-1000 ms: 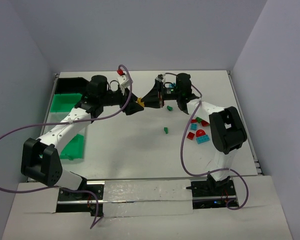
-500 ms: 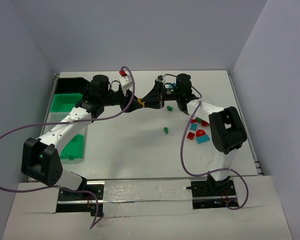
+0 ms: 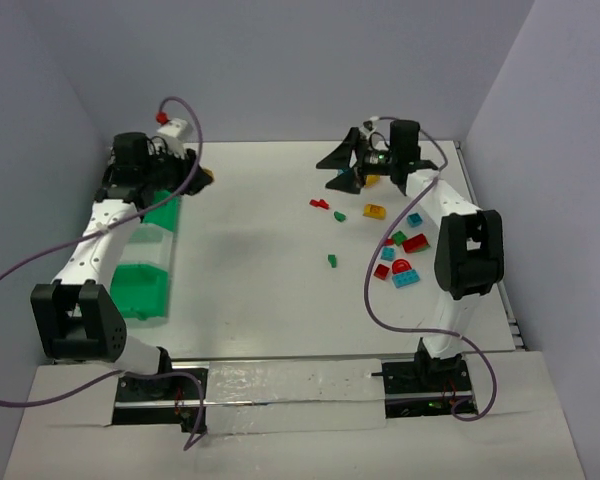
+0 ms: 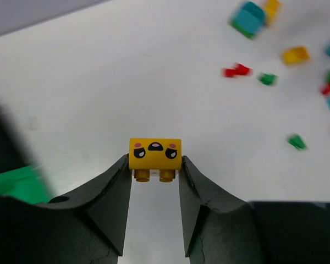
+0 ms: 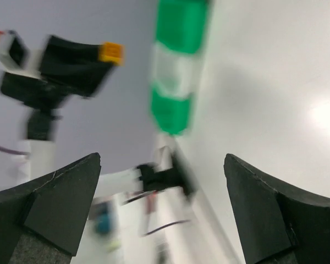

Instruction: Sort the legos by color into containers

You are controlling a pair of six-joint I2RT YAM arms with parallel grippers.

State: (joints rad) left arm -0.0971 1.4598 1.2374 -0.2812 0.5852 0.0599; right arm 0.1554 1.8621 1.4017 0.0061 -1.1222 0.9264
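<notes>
My left gripper [image 3: 200,180] is shut on a yellow lego [image 3: 208,177] with a printed face [image 4: 155,153], held above the table beside the far end of the green containers [image 3: 145,225]. The jaws press on both its sides, studs pointing back toward the camera. My right gripper [image 3: 333,171] hangs wide open and empty at the back right, turned toward the left arm. Several loose legos lie below and to its right: a red one [image 3: 320,205], a yellow one [image 3: 374,210], a teal one [image 3: 415,220] and a green one [image 3: 332,260].
A second green container [image 3: 140,288] lies nearer along the left edge. A black one [image 3: 130,162] sits at the back left corner, mostly hidden by the left arm. More red and teal bricks [image 3: 404,272] cluster by the right arm. Purple cables loop off both arms.
Both grippers were together at mid-table on the yellow lego. The right one has opened and drawn back right; the left has swung left to the containers with the lego.
</notes>
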